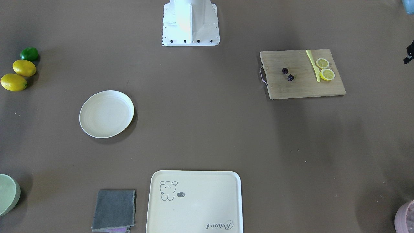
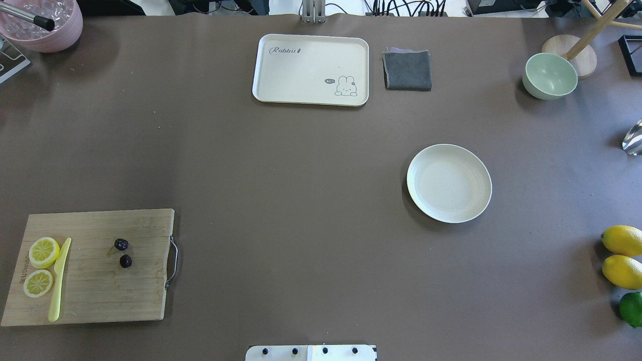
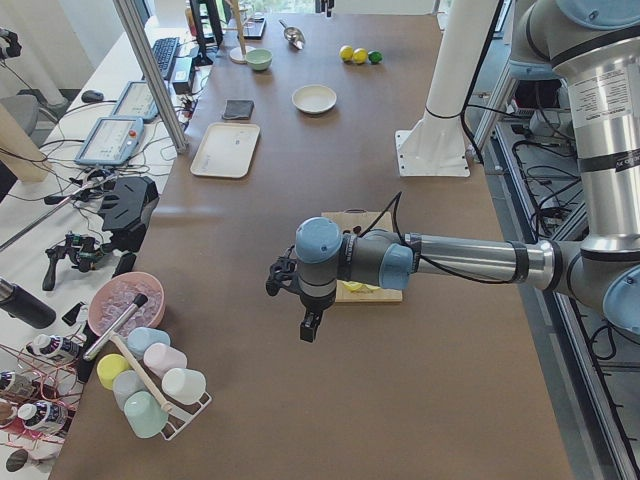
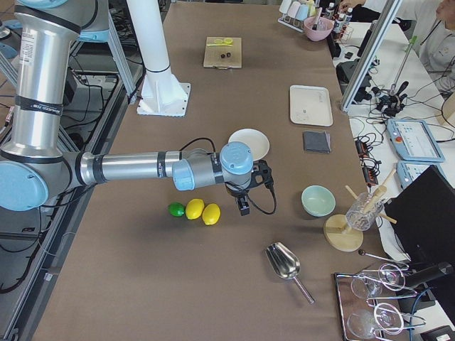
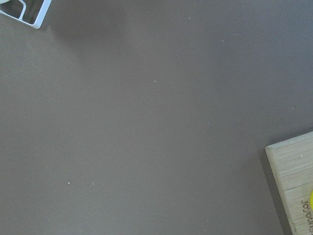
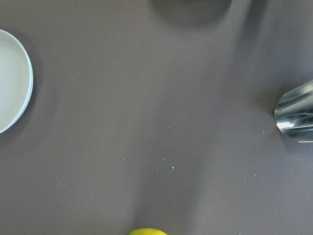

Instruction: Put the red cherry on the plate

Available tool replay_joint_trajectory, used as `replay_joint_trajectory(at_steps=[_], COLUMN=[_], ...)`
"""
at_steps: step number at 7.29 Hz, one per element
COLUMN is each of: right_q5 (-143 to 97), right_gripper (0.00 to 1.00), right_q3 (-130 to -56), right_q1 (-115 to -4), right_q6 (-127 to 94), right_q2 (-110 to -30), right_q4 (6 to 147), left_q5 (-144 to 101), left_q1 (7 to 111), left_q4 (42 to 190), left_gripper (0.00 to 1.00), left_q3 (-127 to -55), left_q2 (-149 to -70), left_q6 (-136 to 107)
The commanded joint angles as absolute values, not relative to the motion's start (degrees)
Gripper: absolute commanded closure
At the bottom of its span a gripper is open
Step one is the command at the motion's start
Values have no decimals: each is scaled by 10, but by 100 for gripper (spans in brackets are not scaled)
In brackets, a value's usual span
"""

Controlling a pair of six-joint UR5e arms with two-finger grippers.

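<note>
– Since the red cherry (image 2: pixel 125 260) lies on the wooden cutting board (image 2: pixel 100 296) at the robot's left end of the table, which arm should fetch it?

– Its left, I'd say. The left gripper (image 3: pixel 309 328) hangs above bare tabletop just off the board's outer end, so it's the near one. Only the side view shows its fingers, and they're apart.

– And the right?

– The right gripper (image 4: pixel 244 207) hovers by the whole lemons (image 4: pixel 211 214). Its jaws are spread too. The plate (image 2: pixel 449 200) sits bare on that side, well apart from the board.

– So what makes a clean pick?

– Come straight down over the two dark fruits. They lie close together mid-board, well apart from the lemon slices (image 2: pixel 44 252) and the yellow-green plastic knife (image 2: pixel 59 278). They're tiny and round and will likely roll, so I'd set the fingers across the pair, low to the wood, and close gently. A joining stem is probably there, but it's too fine to make out from overhead, so I wouldn't aim for it.

– Then?

– Lift clear of the board's metal handle (image 2: pixel 173 260) and carry it across the long gap to the plate's centre.
</note>
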State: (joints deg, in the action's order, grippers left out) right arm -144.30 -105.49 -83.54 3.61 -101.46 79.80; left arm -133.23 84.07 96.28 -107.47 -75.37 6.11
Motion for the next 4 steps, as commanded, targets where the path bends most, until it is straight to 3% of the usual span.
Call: replay_joint_trajectory(at_steps=[1, 4], right_q5=[-1449, -1435], right_gripper=[0, 2], right_q3=[-1052, -1019], right_q1=[-776, -650], right_q6=[-28, -215], right_q2=[-990, -937], right_q4=[793, 680], left_q5=[-1337, -1336], left_q1=[841, 841], left_q4=[1001, 1005], left_gripper=[2, 2], left_q3=[-1076, -1060], left_q2=[-739, -746], left_q6=[58, 42])
